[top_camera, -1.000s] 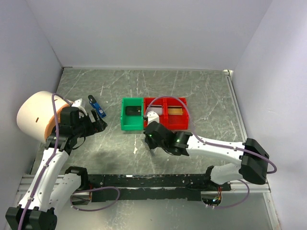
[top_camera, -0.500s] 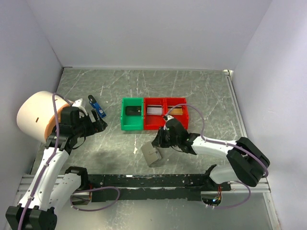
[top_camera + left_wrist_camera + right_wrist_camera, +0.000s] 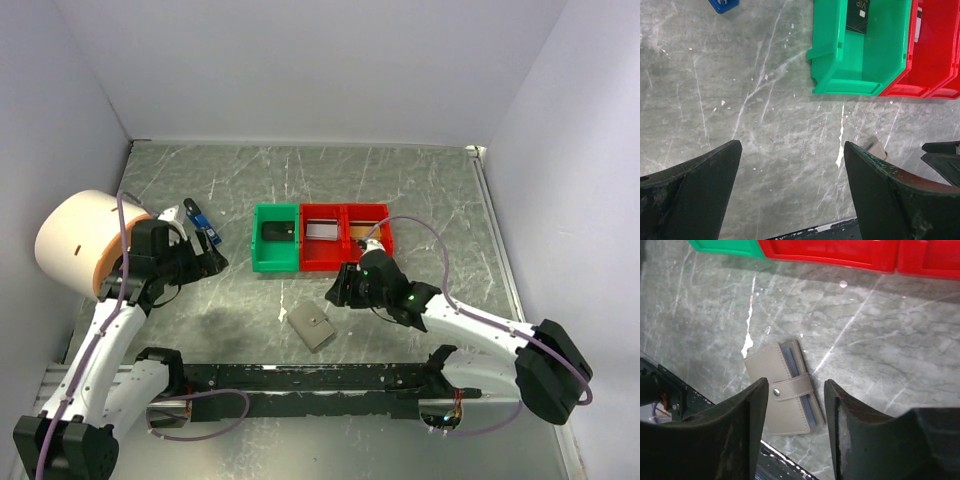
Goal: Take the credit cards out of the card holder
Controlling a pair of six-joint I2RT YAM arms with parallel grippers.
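Note:
The card holder point(image 3: 313, 327) lies flat on the table near the front edge, folded shut, its snap strap fastened. In the right wrist view the card holder point(image 3: 785, 392) shows a blue edge along its fold. My right gripper point(image 3: 796, 385) hangs above it with jaws apart, touching nothing; from above the right gripper point(image 3: 345, 290) sits just right of the holder. A black card point(image 3: 276, 231) lies in the green tray, a white card point(image 3: 322, 230) and a brownish card point(image 3: 366, 231) in the red trays. My left gripper point(image 3: 792, 147) stands wide open over bare table, at the left point(image 3: 205, 262).
The green tray point(image 3: 262, 262) and two red trays point(image 3: 345, 262) stand side by side mid-table. A small blue-and-black gadget point(image 3: 200, 220) lies left of them. A large white and orange cylinder point(image 3: 75, 240) stands at the left wall. The black base rail point(image 3: 300, 378) runs along the front.
My right gripper has opened and let go of the card holder, which now lies on the table. It has drawn back to the right. The left arm has barely shifted.

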